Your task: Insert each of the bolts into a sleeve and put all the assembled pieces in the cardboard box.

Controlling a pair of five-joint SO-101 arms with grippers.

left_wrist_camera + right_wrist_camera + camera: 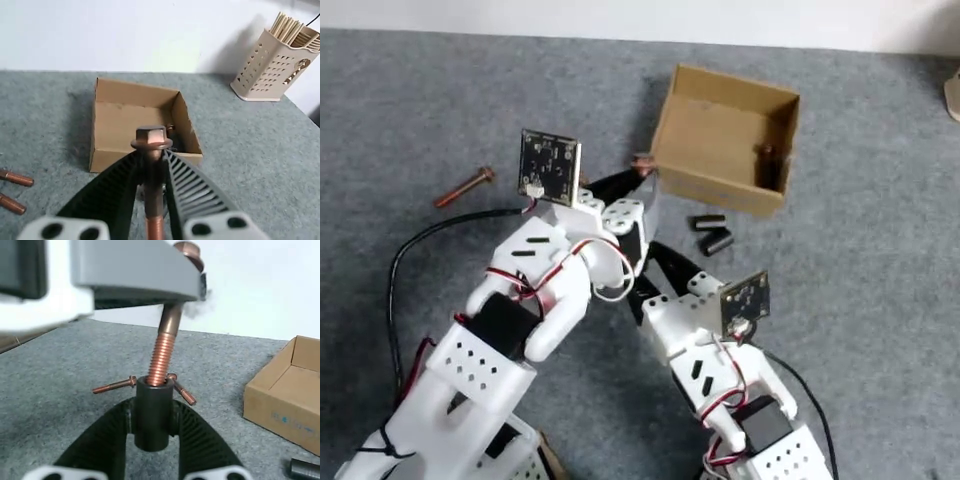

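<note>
On the grey felt counter (880, 200), both arms meet in front of the cardboard box (715, 185).

- Left arm (520, 310): the larger white body in the high view, wrist angled towards the box's near corner.
- Right arm (720, 370): beside it, wrist pointing in towards the left arm's claw.
- Cardboard box: open top, well back on the counter. A small dark-and-copper piece (767, 155) lies in its inner corner; I cannot tell more about it.
- Beige perforated holder (275, 62): full of sticks, at the far edge of the counter by the wall, well apart from the box.
- Left claw (152, 155): closed narrow on the held bolt (151, 142), gripping the shank just under the hex head. The head points up.
- Right claw (152, 415): clamped around the held sleeve (151, 422), which stands upright between the fingers.
- Mating state: the held bolt's threaded end sits in the mouth of the held sleeve, tilted. Most of the thread is outside the bore.
- Loose sleeves (712, 231): two dark ones, side by side on the counter just in front of the box's near wall.
- Loose bolts: one (463, 188) lies well to the side of the box. Two more (115, 386) (182, 392) lie on the counter behind the held sleeve.
</note>
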